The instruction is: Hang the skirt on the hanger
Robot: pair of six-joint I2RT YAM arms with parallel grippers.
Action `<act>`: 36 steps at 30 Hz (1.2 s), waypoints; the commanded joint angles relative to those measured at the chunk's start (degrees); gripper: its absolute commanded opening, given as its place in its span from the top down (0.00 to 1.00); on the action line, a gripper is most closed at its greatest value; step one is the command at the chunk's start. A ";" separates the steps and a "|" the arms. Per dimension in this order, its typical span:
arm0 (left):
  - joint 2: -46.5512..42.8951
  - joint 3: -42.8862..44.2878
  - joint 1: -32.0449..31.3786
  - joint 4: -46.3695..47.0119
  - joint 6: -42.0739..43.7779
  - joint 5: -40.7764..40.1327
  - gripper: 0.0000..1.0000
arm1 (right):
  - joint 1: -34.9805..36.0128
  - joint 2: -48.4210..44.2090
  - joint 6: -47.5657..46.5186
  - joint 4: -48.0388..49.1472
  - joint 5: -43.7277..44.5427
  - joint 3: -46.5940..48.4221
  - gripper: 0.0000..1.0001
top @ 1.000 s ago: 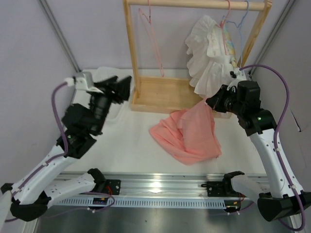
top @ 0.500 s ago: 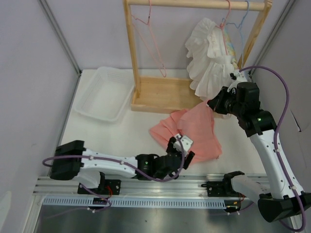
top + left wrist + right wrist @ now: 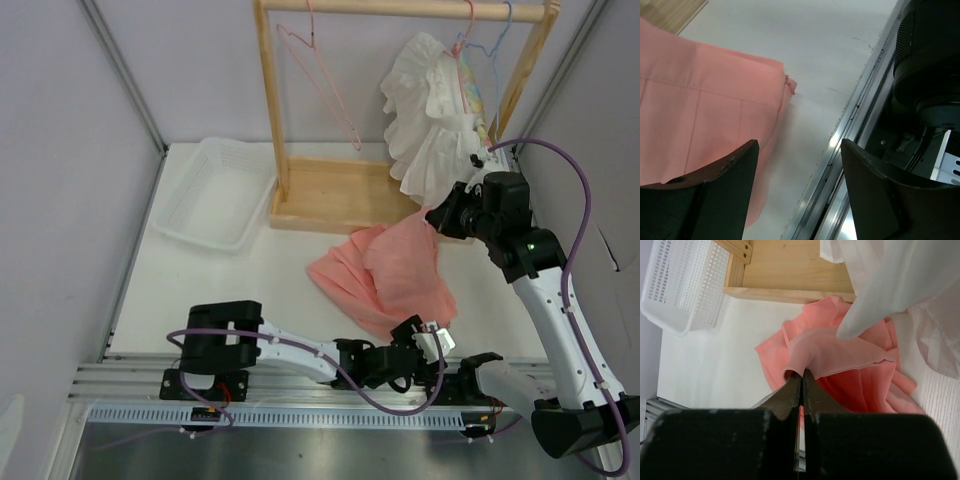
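salmon, floppy and light, the skirt wanted holding at its waistband; right pincer pinched a fold, left pincer gaped beside it.

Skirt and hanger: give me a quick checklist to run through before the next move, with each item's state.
1. Right claw shut on the skirt: ok.
2. Left claw open and empty, by the skirt's near edge: ok.
3. Skirt off the table: not ok, it mostly lies there.
4. Hanger empty on the rail: ok.
5. White ruffled garment clear of the right claw: cannot tell, it hangs close.
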 commanded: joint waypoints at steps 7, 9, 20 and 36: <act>11.28 8.45 -0.64 6.82 8.72 -9.22 0.31 | 0.55 -0.18 -0.51 2.23 0.32 0.41 1.00; 12.78 9.51 -0.47 7.34 9.61 -12.65 0.33 | 0.55 -0.18 -0.60 2.06 0.40 0.50 1.00; 9.22 5.93 1.99 7.96 9.00 -25.83 1.00 | 0.55 -0.36 -1.04 1.44 1.10 1.20 1.00; -38.19 0.86 39.41 -26.14 -21.43 -9.26 1.00 | 0.46 12.37 -0.51 9.59 -0.56 14.45 1.00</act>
